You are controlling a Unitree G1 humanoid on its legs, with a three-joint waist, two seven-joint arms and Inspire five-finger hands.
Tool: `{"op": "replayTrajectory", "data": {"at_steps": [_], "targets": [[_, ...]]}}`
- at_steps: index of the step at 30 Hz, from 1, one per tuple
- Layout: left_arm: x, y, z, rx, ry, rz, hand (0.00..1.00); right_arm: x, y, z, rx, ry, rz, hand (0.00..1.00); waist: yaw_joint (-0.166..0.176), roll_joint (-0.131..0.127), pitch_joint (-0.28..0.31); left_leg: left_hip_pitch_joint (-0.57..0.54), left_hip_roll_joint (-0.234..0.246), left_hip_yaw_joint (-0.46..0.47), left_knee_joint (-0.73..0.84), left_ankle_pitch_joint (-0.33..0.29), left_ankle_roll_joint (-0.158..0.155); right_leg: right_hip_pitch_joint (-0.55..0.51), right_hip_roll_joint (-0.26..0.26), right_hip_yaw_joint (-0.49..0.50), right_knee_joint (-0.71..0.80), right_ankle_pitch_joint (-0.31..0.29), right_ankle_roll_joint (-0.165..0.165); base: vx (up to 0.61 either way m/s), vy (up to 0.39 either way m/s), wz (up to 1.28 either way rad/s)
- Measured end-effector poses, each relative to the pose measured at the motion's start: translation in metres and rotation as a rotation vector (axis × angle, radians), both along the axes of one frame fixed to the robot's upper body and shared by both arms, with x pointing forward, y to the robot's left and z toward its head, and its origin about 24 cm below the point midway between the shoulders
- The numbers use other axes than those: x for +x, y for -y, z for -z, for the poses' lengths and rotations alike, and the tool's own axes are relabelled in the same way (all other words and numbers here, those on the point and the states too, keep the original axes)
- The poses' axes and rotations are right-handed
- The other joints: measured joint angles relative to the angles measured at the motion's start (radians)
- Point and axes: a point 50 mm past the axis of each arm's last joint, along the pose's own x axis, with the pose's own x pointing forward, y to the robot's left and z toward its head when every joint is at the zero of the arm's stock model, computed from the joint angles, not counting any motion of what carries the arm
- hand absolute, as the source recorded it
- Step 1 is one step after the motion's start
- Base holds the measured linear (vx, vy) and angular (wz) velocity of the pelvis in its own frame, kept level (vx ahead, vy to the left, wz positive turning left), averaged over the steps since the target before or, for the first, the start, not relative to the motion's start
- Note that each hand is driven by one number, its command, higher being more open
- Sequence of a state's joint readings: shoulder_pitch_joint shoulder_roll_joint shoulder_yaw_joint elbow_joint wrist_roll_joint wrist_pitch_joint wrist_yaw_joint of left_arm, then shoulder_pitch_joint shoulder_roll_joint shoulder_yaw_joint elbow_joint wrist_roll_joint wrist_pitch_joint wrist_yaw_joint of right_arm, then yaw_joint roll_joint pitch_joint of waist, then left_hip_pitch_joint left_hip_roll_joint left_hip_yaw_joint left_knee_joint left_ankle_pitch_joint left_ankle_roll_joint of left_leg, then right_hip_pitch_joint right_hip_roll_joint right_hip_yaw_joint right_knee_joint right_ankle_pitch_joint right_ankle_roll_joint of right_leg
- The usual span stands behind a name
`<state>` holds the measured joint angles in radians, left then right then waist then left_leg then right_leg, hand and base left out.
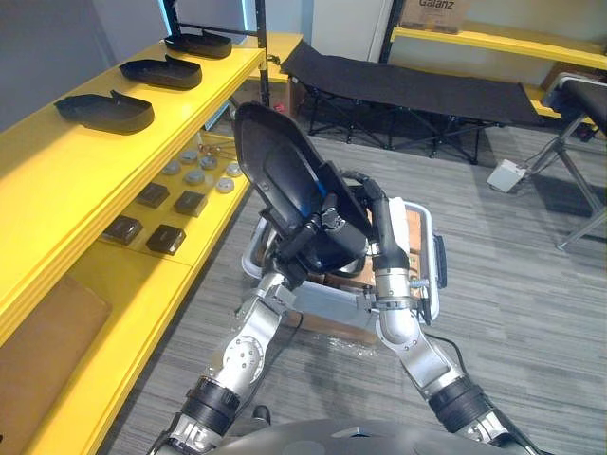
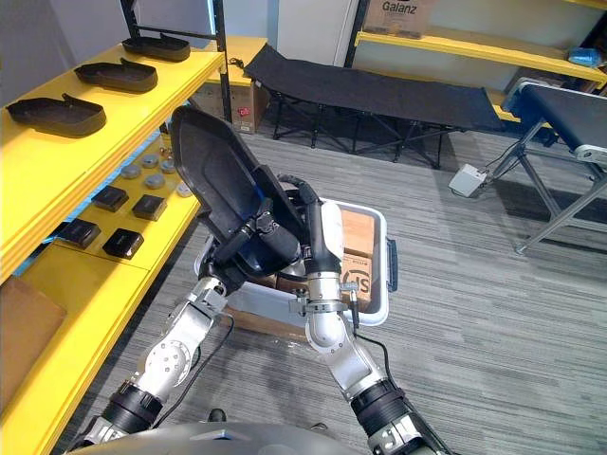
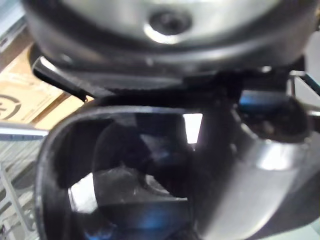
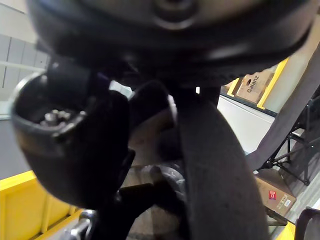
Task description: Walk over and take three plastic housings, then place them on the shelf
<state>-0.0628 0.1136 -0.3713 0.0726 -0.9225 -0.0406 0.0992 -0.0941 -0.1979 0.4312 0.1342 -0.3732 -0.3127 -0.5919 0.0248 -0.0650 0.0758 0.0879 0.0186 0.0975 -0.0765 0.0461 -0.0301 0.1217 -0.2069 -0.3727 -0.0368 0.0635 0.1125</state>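
Black folding cot [image 1: 408, 90], white crate [image 1: 424, 220], grey discs [image 1: 194, 176]

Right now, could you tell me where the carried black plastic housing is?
The black plastic housing is centre of the left eye view, held tilted between the left hand and right hand, above the white bin, right of the yellow shelf.

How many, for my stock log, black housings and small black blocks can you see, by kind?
Housings on the top shelf: 3
Held housing: 1
Small black blocks on the lower shelf: 4
Total: 8
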Motion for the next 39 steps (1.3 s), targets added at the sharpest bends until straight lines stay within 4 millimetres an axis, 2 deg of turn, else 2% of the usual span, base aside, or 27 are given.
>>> {"op": "replayTrajectory", "data": {"at_steps": [4,8,11,13,16,24,29,32,35,39], "targets": [[-0.005,-0.007,-0.003,0.151,0.056,-0.067,0.0,0.0,0.0,-0.002,0.024,0.006,0.009,1.0,-0.003,0.001,-0.001,0.007,-0.001,0.004,-0.006,-0.001,-0.001,-0.001,0.0,0.001,0.004,-0.004,-0.004,-0.01,0.006,-0.04],[-0.013,-0.019,0.002,0.346,0.076,-0.133,0.0,0.0,0.005,-0.005,0.059,0.009,0.038,1.0,-0.002,0.004,-0.002,0.007,-0.001,0.004,-0.006,-0.001,-0.001,-0.002,0.0,0.001,0.005,-0.007,-0.009,0.0,0.0,0.0],[-0.016,-0.023,0.005,0.401,0.065,-0.16,0.0,-0.003,0.006,-0.005,0.068,0.008,0.042,1.0,-0.002,0.006,-0.003,0.006,-0.001,0.004,-0.006,-0.001,-0.001,-0.003,0.001,0.001,0.005,-0.008,-0.008,0.0,0.0,0.0],[-0.022,-0.035,0.01,0.529,0.044,-0.251,0.0,-0.009,0.009,0.0,0.087,-0.023,0.055,1.0,-0.002,0.011,-0.006,0.004,-0.001,0.004,-0.006,-0.004,-0.003,-0.006,0.001,0.002,0.005,-0.008,-0.007,0.0,0.0,0.0],[-0.029,-0.05,0.012,0.629,0.03,-0.38,0.0,-0.016,0.015,0.011,0.109,-0.089,0.064,1.0,-0.002,0.015,-0.008,-0.005,0.0,0.004,-0.006,-0.004,-0.003,-0.016,0.001,0.003,0.008,-0.01,-0.006,0.0,0.0,0.0],[-0.034,-0.073,0.006,0.687,0.002,-0.603,0.0,-0.035,0.034,0.038,0.365,-0.309,0.031,1.0,-0.004,0.017,-0.008,-0.009,0.001,0.015,-0.006,-0.005,-0.003,-0.032,0.001,0.019,0.015,-0.01,-0.006,0.0,0.001,-0.05],[-0.038,-0.088,0.005,0.722,-0.009,-0.698,0.0,-0.05,0.059,0.056,0.413,-0.396,0.106,1.0,-0.023,0.019,-0.007,-0.009,0.002,0.029,-0.006,-0.006,-0.003,-0.036,0.001,0.024,0.016,-0.014,-0.008,-0.01,-0.001,-0.04],[-0.042,-0.098,0.002,0.64,0.037,-0.716,0.0,-0.06,0.079,0.066,0.407,-0.435,0.185,1.0,-0.03,0.025,-0.006,-0.01,0.009,0.045,-0.007,-0.012,-0.004,-0.049,0.002,0.044,0.018,-0.016,-0.011,-0.02,-0.006,-0.15],[-0.045,-0.1,0.003,0.536,0.054,-0.686,0.0,-0.07,0.093,0.076,0.406,-0.483,0.236,1.0,-0.035,0.032,-0.009,-0.007,0.009,0.053,-0.007,-0.013,-0.003,-0.051,0.002,0.052,0.018,-0.016,-0.011,-0.01,-0.002,-0.1],[-0.048,-0.099,0.006,0.494,0.068,-0.635,0.0,-0.074,0.094,0.081,0.455,-0.519,0.218,1.0,-0.045,0.035,-0.01,-0.007,0.01,0.054,-0.007,-0.013,-0.003,-0.051,0.002,0.053,0.018,-0.012,-0.005,0.0,0.0,0.0]]}}
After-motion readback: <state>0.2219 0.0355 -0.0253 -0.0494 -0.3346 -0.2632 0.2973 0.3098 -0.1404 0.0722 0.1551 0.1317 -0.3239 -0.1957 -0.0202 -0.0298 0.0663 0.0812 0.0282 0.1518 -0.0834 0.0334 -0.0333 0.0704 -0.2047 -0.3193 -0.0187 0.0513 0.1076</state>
